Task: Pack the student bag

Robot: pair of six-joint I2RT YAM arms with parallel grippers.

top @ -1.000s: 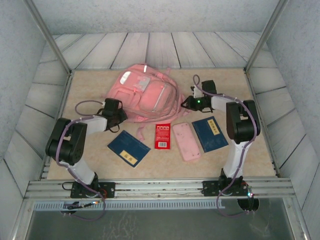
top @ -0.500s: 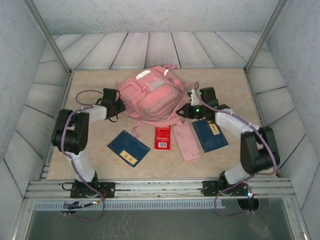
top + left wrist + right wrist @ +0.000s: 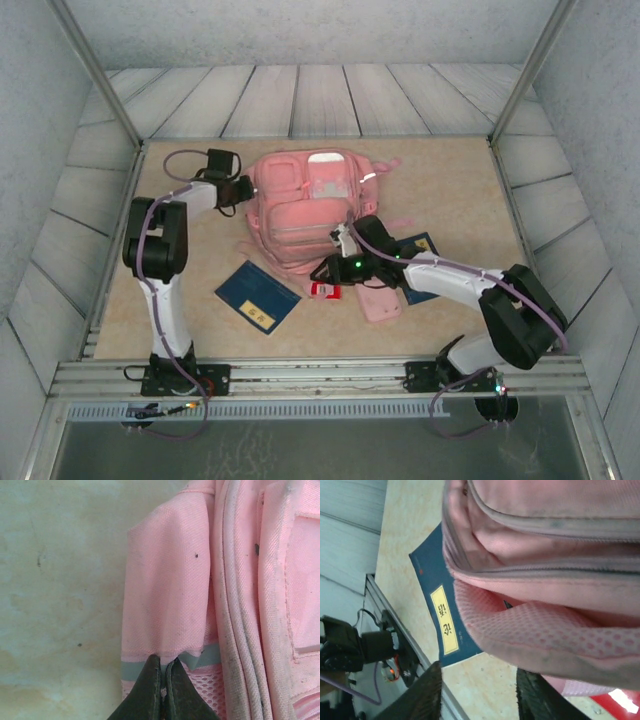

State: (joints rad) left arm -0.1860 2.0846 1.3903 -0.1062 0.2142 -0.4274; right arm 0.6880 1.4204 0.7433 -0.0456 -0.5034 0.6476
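The pink student bag [image 3: 305,205] lies flat in the middle of the table, front pockets up. My left gripper [image 3: 245,188] is at its left side, shut on the edge of a side pocket by a grey reflective strip [image 3: 200,656]; the dark fingertips [image 3: 150,680] pinch the fabric of the bag [image 3: 170,595]. My right gripper [image 3: 325,268] is at the bag's near edge and stands open [image 3: 477,695], with bare table between the fingers. The bag's pink mesh edge [image 3: 545,630] hangs just over one finger.
A blue book [image 3: 257,296] lies left of the right gripper, also seen as the blue book [image 3: 440,610] under the bag's edge. A red packet [image 3: 323,290], a pink pencil case [image 3: 378,300] and a second blue book [image 3: 425,245] lie under and beside the right arm.
The bag has turned and slid toward the front. The left gripper closed on its side and moved back. The right gripper let go, opened and swung to the bag's near edge.
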